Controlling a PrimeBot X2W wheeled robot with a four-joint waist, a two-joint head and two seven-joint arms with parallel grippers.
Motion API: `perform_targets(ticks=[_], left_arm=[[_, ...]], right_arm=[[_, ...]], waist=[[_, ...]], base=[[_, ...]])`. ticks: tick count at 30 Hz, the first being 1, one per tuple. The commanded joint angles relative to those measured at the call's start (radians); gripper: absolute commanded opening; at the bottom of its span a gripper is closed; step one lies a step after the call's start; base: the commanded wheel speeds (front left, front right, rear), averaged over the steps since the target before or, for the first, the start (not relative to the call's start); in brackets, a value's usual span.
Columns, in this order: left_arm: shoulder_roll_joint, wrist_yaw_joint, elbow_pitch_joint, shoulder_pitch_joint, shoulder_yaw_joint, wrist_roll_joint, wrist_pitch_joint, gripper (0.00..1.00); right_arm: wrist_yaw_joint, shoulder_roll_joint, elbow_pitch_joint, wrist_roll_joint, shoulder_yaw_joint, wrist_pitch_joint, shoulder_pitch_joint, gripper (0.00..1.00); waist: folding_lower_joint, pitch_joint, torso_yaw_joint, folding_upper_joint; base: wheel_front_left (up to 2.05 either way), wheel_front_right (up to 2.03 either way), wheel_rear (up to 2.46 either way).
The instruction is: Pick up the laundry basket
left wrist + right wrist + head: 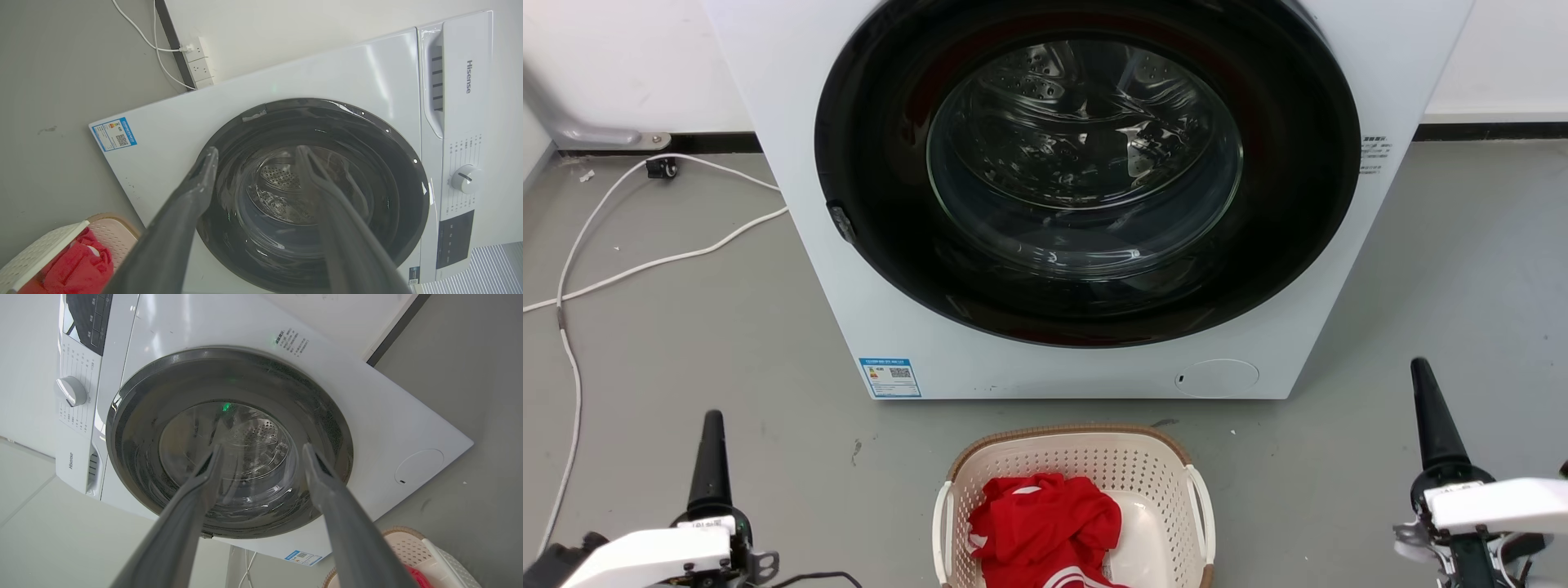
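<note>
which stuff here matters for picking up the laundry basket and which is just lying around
For the job:
laundry basket, on the floor
left gripper, open
right gripper, open

Just lying about:
washing machine, behind the basket
red garment, inside the basket
white cable, on the floor
power strip, at the wall

Cream, perforated, brown-rimmed laundry basket [1094,461], red white-striped garment [1037,523], white washing machine [800,245], grey floor [686,343].

The laundry basket [1013,465] is cut off at the head view's bottom edge (a red garment [1045,523] hides much of its floor); the sticker [889,377] is too small to read.
</note>
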State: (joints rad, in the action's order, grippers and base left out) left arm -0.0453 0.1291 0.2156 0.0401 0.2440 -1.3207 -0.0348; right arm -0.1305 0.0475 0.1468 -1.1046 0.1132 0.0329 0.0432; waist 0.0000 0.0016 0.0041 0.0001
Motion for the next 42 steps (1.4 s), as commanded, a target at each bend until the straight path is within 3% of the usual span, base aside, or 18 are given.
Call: perform_targets(ticks=[1,13,20,32,42], left_arm=[[-0.004,0.002,-0.025,0.019,0.009,0.024,-0.007,1.00],[-0.004,-0.036,-0.198,-0.015,-0.051,0.312,-0.049,1.00],[-0.005,-0.013,-0.239,-0.048,-0.151,0.481,-0.071,1.00],[-0.006,-0.044,-0.262,-0.069,-0.262,0.789,-0.105,1.00],[-0.056,-0.109,-0.261,-0.080,-0.359,0.943,-0.131,1.00]], right_arm=[[0.000,0.003,-0.030,0.035,-0.003,0.008,0.024,1.00],[0.000,0.003,-0.163,0.383,-0.073,0.050,0.019,1.00],[0.000,0.004,-0.185,0.540,-0.104,0.072,0.000,1.00],[0.000,0.004,-0.123,0.734,-0.106,0.106,-0.034,1.00],[0.000,0.004,-0.092,0.850,-0.105,0.132,-0.034,1.00]], waist=[[0.0000,0.000,0.000,-0.0001],[0.0000,0.005,0.002,-0.0001],[0.0000,0.006,0.001,-0.0001],[0.0000,0.006,-0.005,-0.0001],[0.0000,0.005,-0.011,-0.0001]], base=[[0.00,0.00,0.00],[0.00,0.00,0.00],[0.00,0.00,0.00],[0.00,0.00,0.00],[0.00,0.00,0.00]])
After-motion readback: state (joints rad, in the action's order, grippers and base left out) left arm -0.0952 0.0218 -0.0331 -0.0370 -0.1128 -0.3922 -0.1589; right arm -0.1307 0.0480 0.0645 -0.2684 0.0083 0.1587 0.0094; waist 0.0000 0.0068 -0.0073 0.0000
